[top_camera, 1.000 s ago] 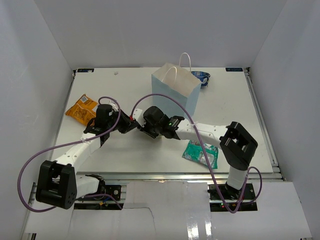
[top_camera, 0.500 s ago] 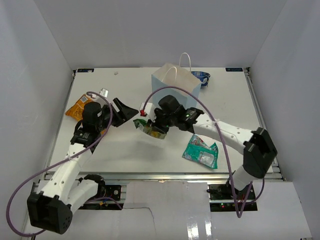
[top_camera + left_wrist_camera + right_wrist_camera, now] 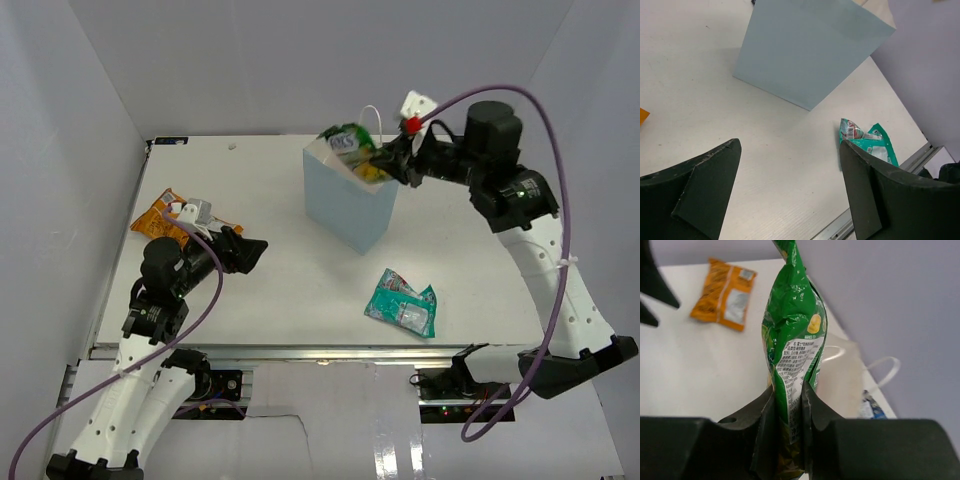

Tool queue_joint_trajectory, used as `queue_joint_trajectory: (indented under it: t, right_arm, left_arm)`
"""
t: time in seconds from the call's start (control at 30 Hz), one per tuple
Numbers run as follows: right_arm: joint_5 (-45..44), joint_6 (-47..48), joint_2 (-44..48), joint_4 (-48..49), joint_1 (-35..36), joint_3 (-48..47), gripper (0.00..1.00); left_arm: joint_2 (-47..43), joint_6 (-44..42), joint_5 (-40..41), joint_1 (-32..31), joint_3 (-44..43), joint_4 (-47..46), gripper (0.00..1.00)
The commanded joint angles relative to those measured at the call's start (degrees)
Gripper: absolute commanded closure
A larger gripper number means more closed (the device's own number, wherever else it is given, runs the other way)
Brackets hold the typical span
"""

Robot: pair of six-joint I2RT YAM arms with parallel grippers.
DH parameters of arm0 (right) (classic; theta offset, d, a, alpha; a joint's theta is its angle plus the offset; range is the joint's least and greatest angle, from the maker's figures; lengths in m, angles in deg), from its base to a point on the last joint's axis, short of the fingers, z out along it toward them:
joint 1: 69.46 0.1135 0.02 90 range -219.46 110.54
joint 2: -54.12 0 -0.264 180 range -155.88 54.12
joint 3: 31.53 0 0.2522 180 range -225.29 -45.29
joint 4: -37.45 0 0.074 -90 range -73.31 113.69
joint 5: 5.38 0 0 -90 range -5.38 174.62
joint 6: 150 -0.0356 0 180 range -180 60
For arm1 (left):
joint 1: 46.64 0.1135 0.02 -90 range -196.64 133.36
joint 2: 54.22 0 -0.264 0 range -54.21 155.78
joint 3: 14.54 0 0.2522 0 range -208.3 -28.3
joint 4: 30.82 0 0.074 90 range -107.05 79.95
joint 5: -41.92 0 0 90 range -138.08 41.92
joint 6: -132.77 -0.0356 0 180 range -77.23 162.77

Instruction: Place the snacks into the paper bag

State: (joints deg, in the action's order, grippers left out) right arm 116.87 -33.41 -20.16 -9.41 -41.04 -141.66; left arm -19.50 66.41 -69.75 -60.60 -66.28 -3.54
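Observation:
A green snack packet [image 3: 350, 143] hangs over the open mouth of the light-blue paper bag [image 3: 348, 198], pinched by my right gripper [image 3: 388, 165]. In the right wrist view the jaws press on both sides of the green packet [image 3: 792, 340], so the right gripper [image 3: 788, 400] is shut on it, and the paper bag's white inside [image 3: 845, 377] lies below. My left gripper [image 3: 247, 250] stands open and holds nothing, left of the paper bag. Between the left gripper's [image 3: 789, 146] wide fingers I see bare table, the paper bag [image 3: 805, 50] and a teal packet [image 3: 867, 142].
An orange chip bag [image 3: 160, 215] lies at the table's left edge, behind the left arm. The teal packet [image 3: 402, 303] lies near the front edge, right of centre. A blue packet [image 3: 871, 407] shows just behind the paper bag. White walls enclose the table.
The right arm carried the green packet from mid-table up to the paper bag's mouth. The left gripper let go of it, opened wide and drew back to the left.

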Motion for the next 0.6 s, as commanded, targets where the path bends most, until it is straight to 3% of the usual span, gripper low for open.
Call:
queue_joint_trajectory:
  t: [0.0,0.17,0.37,0.57]
  right_arm:
    - [0.03,-6.88,-0.86,4.62,-6.17,-6.35,0.92]
    - [-2.19,-15.06,-4.02,12.17,-13.38,-8.92,0.92]
    - [-1.40,-20.26,-11.22,16.65,-13.92,-7.69,0.92]
    - [-0.70,-22.19,-12.91,21.32,-13.84,-0.75,0.91]
  left_arm:
    - [-0.35,-4.30,-0.91,0.33,1.15,0.81,0.09]
    - [0.00,-4.65,-0.92,0.33,1.24,1.07,0.08]
    - [-0.35,-5.09,-0.21,0.33,1.59,1.16,0.06]
    - [-0.27,-5.44,0.49,0.33,1.76,1.42,0.04]
